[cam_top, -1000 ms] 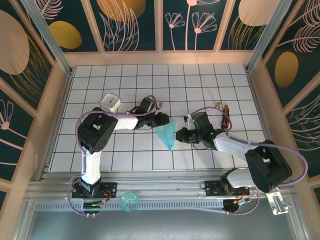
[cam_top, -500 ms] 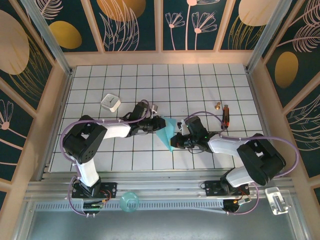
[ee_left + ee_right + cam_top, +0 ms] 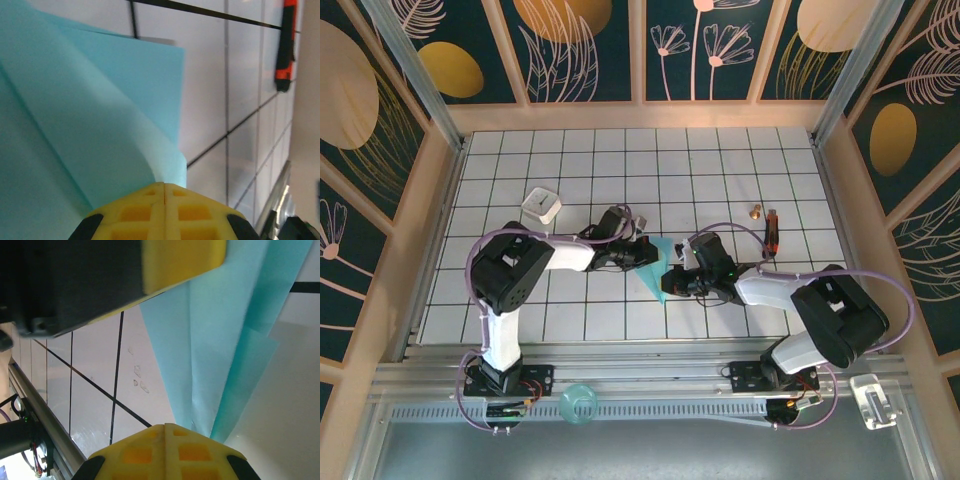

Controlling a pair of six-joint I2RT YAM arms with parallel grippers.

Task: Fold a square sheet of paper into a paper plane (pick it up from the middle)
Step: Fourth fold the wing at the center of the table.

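The left gripper [image 3: 646, 253] is clenched on the paper plane [image 3: 657, 272]. In the left wrist view its two yellow pads [image 3: 150, 212] meet with no gap, and the light-blue paper runs straight into the seam between them. From those fingertips the paper fans up and away in layered folds, with one straight edge and a square corner lying over the white gridded table [image 3: 720, 160].

The right gripper [image 3: 672, 284] is also shut, but does not grip the plane. In the right wrist view its yellow pads [image 3: 145, 452] are pressed together, and several narrow folds of the paper converge toward them. Opposite these fingertips, on the far side of the paper, sits the left gripper's yellow finger [image 3: 182, 260] with its dark body.

Seen from above, the two grippers face each other with the plane between them. It is a slim pointed shape whose tip points toward the arm bases, and whose wider end lies just beyond the left fingertips.

An orange-and-black tool [image 3: 773, 230] lies on the table behind the right gripper's wrist, well apart from it. A small brass piece [image 3: 756, 211] lies near the tool. A white square block [image 3: 541, 205] sits behind the left gripper, beside its arm and well clear of the fingers.
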